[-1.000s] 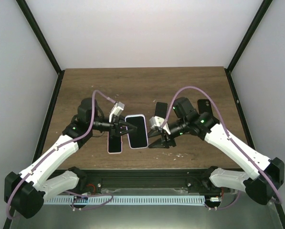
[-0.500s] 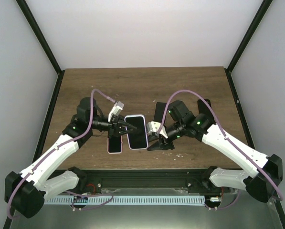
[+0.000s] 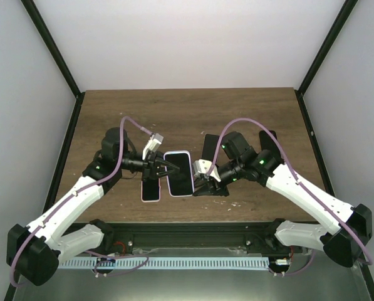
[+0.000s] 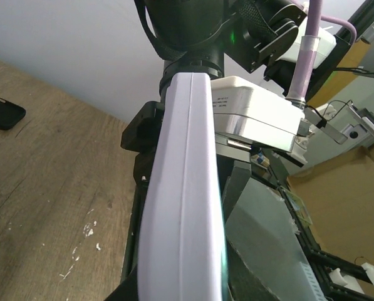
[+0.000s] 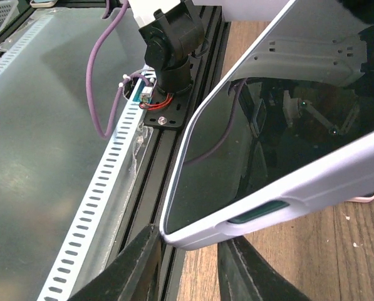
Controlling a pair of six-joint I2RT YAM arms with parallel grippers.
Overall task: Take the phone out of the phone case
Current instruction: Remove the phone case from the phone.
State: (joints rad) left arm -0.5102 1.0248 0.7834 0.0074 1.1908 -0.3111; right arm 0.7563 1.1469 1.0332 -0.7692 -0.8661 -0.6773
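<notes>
The phone has a dark screen and sits in a pale lilac-white case. It is held up off the table between the two arms. My left gripper is shut on its left edge. In the left wrist view the case's edge fills the middle and runs down between my left gripper's jaws. My right gripper is open at the phone's near right corner. In the right wrist view the cased phone hangs over my right gripper, its corner between the two fingers, touching the left finger.
A second phone with a pink rim lies on the table under the left gripper. A black case and another black item lie behind the right arm. The black case shows in the left wrist view. The table's front rail is close below.
My right gripper has closed partway at the phone's near right corner. The left arm and the phone have stayed in place.
</notes>
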